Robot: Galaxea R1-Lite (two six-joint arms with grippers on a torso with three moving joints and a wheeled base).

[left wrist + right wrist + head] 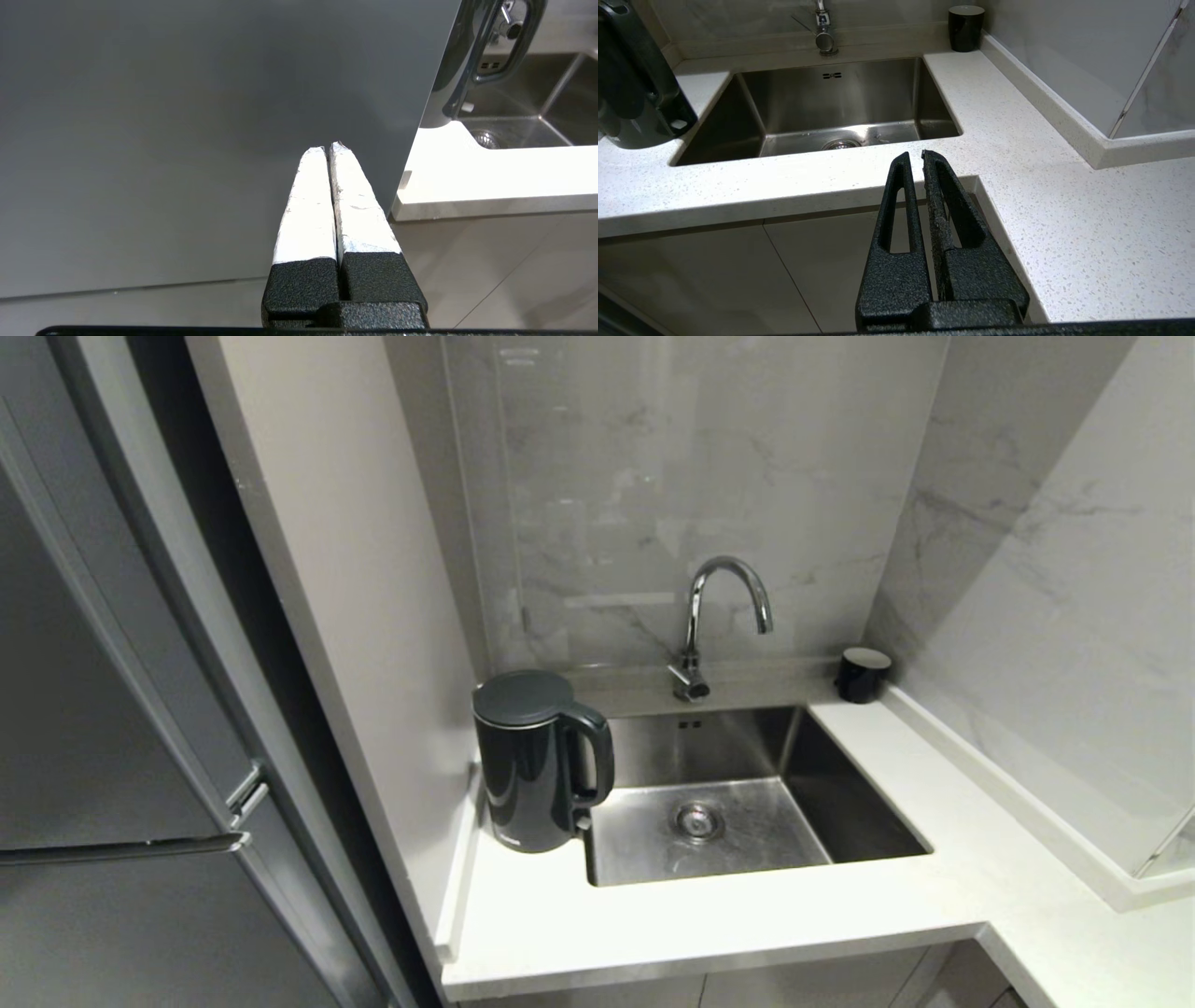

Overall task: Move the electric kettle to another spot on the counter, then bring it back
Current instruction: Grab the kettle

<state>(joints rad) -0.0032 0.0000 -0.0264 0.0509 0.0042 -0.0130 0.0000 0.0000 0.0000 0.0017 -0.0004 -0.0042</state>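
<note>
Left gripper (327, 148): foil-wrapped fingers pressed together, nothing between them, parked low in front of a grey panel (187, 140) that fills most of the left wrist frame. Right gripper (916, 158): black fingers almost touching, empty, hanging below the front edge of the counter (747, 915) at the lower centre of its wrist frame. Neither arm shows in the head view.

Electric kettle (532, 761) sits upright at centre-left of the head frame, on the counter's left strip, tucked against the side wall and just beside the sink (747, 793). Handle points right, over the sink's left rim. No base disc visible under it from here.

Other items: faucet (719, 607) at upper centre behind the sink; small black cup (861, 674) at the back right corner, well apart from the kettle.

Progress, as a judgement: nothing visibly done. Kettle untouched, both grippers well apart from it. Everything is left: reach, grip the handle, lift, set down elsewhere (the open counter at lower right of the head frame looks likely), then carry it back.
</note>
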